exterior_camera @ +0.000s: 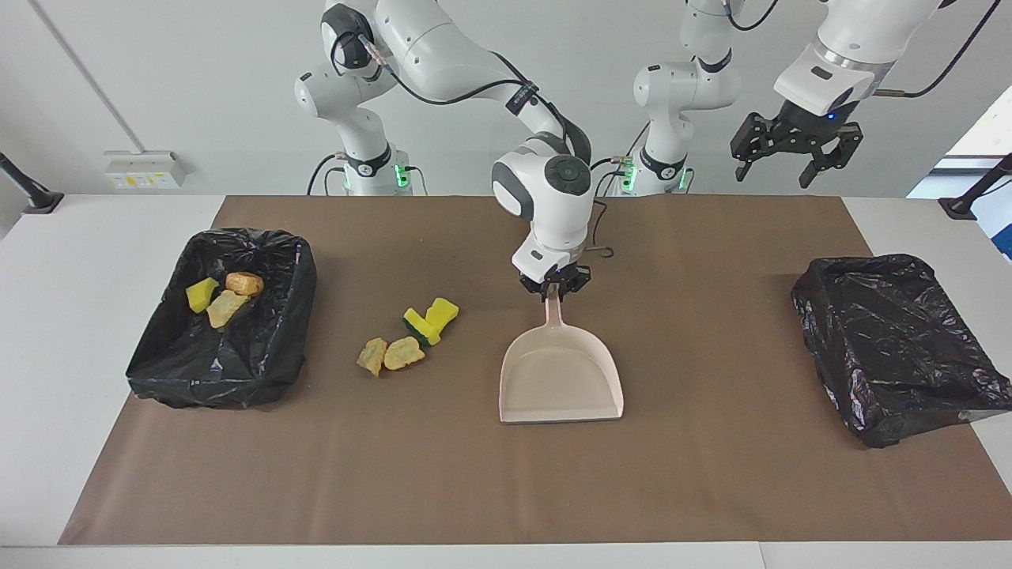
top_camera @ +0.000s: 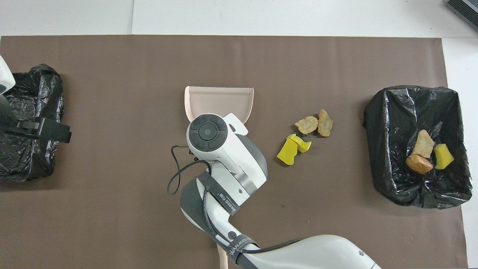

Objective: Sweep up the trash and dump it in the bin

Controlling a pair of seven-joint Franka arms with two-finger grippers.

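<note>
At the right arm's end of the brown mat, a black-bagged bin [exterior_camera: 225, 316] holds three trash bits [exterior_camera: 221, 294]; four more yellow sponge and golden bread pieces [exterior_camera: 407, 336] lie beside it toward the middle. The right gripper [exterior_camera: 553, 286] pinches the handle of the beige plastic dustpan [exterior_camera: 560, 379], which sits mid-mat, apart from the pieces. The left gripper [exterior_camera: 794, 154] waits raised, jaws spread and empty, above a second black-bagged bin [exterior_camera: 897, 348].

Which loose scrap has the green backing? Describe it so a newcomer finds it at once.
On the brown mat, between the dustpan and the bin holding trash, lie four loose scraps. Two are yellow sponges; the green-backed sponge is the one showing a dark green layer, lying against the plain yellow sponge.
</note>
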